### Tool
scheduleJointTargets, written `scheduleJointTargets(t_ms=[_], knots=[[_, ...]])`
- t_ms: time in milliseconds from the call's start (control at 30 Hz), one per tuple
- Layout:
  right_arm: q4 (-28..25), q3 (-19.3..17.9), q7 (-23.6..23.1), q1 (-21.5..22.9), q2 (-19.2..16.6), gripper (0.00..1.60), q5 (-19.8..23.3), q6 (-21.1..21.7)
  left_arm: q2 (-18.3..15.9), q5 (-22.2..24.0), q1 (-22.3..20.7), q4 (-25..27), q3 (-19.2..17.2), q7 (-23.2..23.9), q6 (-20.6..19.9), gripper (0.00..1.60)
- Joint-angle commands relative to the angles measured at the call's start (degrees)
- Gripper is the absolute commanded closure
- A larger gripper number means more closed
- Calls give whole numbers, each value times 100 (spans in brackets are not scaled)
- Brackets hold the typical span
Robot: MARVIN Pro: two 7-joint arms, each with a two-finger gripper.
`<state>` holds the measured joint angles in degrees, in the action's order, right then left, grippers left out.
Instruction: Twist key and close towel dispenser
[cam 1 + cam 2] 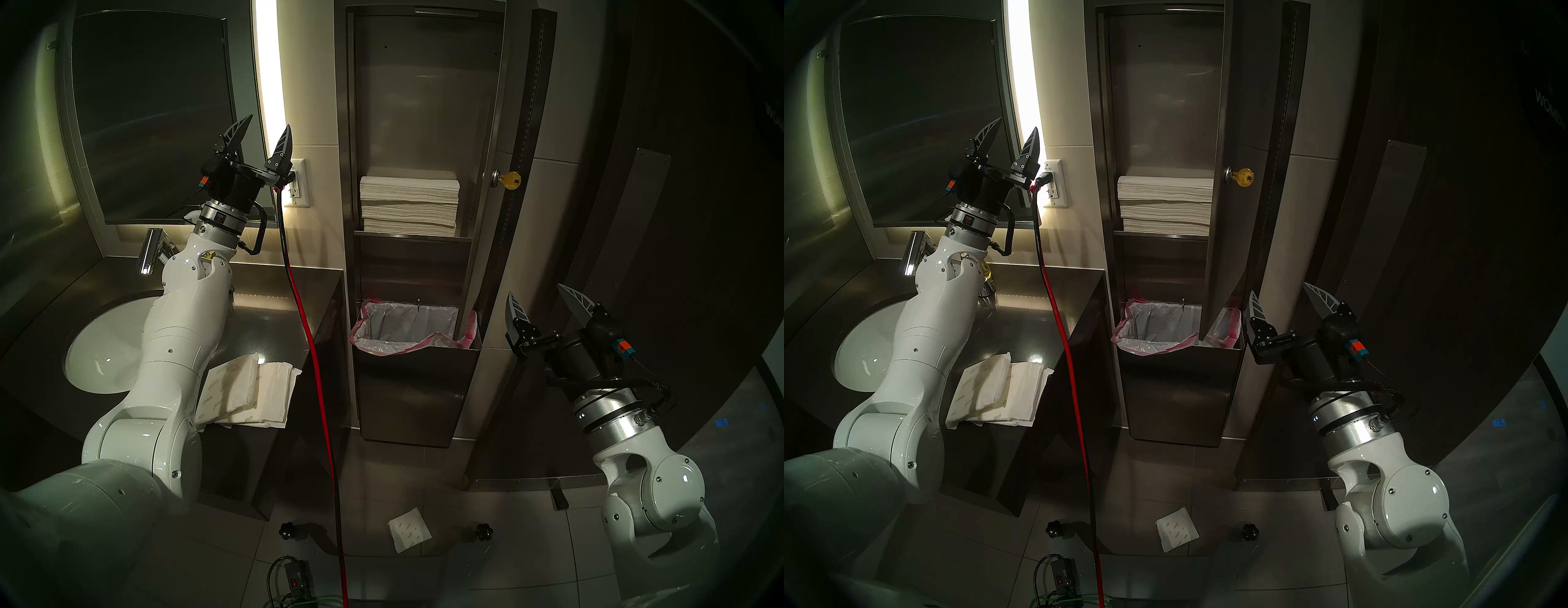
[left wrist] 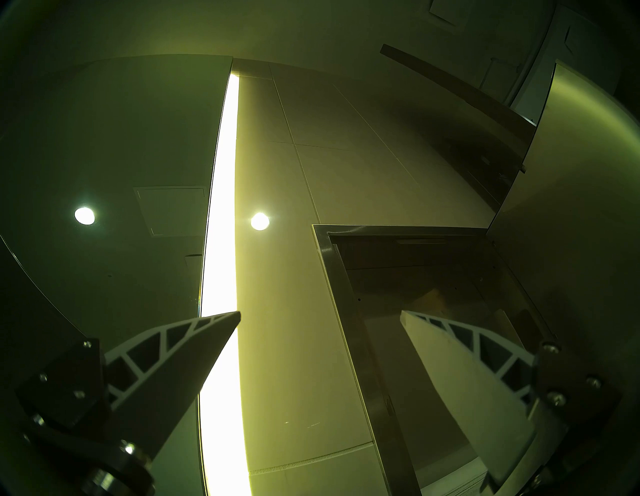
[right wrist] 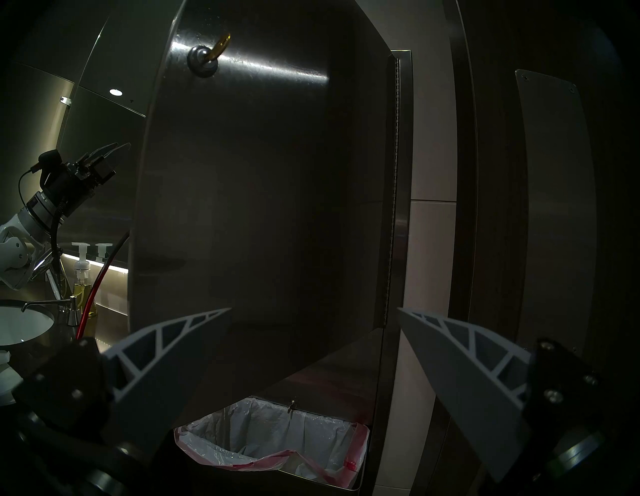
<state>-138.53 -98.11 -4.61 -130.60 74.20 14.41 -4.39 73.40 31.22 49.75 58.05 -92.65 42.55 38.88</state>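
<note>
Brushed steel dispenser (image 1: 418,106), tall and narrow, set in a tiled wall; long hinged door (image 1: 488,148) swung open toward the camera, seen edge-on from the head, piano hinge along its right side. One small brass key (image 1: 512,180) with rounded head, stuck in a round silver lock (image 1: 494,178) partway up the door's outer face. Inside: one stack of folded white towels (image 1: 409,206) on a shelf, below it a steel bin (image 1: 415,382) with one crinkled clear liner (image 1: 407,327), pink at the rim.

Two grippers, each with two pale ribbed, pointed fingers. Left gripper (image 1: 265,127) spread wide, empty, raised before the dark mirror (image 1: 148,114) and a bright light strip (image 1: 271,63), well apart from the key. Right gripper (image 1: 541,299) likewise spread and empty, low and right of the door, below the key, touching nothing.

One white oval sink (image 1: 106,339) in a dark counter. Two wrapped towel packs (image 1: 246,388) at the counter's edge, faint print unreadable; one small pack (image 1: 409,535) on the floor tiles. One red cable (image 1: 314,361) hanging from a white outlet (image 1: 297,187). One pump bottle and its mirror reflection in the right wrist view. "WOMEN" partly legible on the dark wooden door (image 1: 1549,108).
</note>
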Motion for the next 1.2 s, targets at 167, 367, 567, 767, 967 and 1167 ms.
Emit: scheduleJointTargets(t_ms=[167, 367, 567, 767, 967, 1167], knots=[[-28, -21, -71, 21, -25, 0, 126, 11, 0, 0, -73, 27, 0, -5, -2, 0], [139, 121, -235, 355, -132, 0, 75, -249, 0, 0, -72, 28, 0, -4, -2, 0], [352, 272, -328, 887, -251, 0, 58, -243, 0, 1, -71, 30, -1, -4, -1, 0], [425, 301, -353, 1166, -336, 0, 129, -261, 0, 1, -70, 30, -2, -3, -1, 0], [673, 418, -482, 1553, -486, 112, 109, -340, 0, 1, -70, 30, -2, -3, -1, 0], [865, 573, -610, 1930, -484, 160, 108, -345, 0, 1, -71, 30, -2, -3, -2, 0]])
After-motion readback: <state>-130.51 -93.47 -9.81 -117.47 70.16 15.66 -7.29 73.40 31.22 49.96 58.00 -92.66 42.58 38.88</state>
